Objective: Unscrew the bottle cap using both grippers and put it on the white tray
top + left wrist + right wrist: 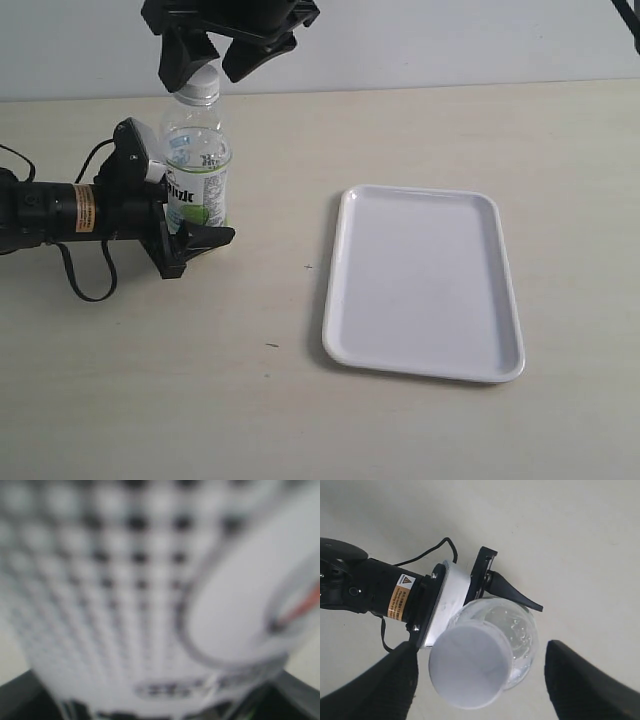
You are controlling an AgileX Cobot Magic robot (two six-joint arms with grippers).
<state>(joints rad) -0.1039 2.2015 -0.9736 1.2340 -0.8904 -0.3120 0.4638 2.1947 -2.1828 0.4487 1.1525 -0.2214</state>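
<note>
Left gripper point(200, 200) pinches the bottle point(197, 150); the right wrist view shows right gripper point(482, 647) fingers spread clear of the bottle cap point(470, 667).

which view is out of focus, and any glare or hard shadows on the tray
Left wrist view: badly out of focus, the bottle fills the frame as a smeared label. Exterior view: sharp, even light, only a soft sheen on the white tray, faint shadows. Right wrist view: bottle cap fairly crisp, right gripper dark and soft at the frame edge.
</note>
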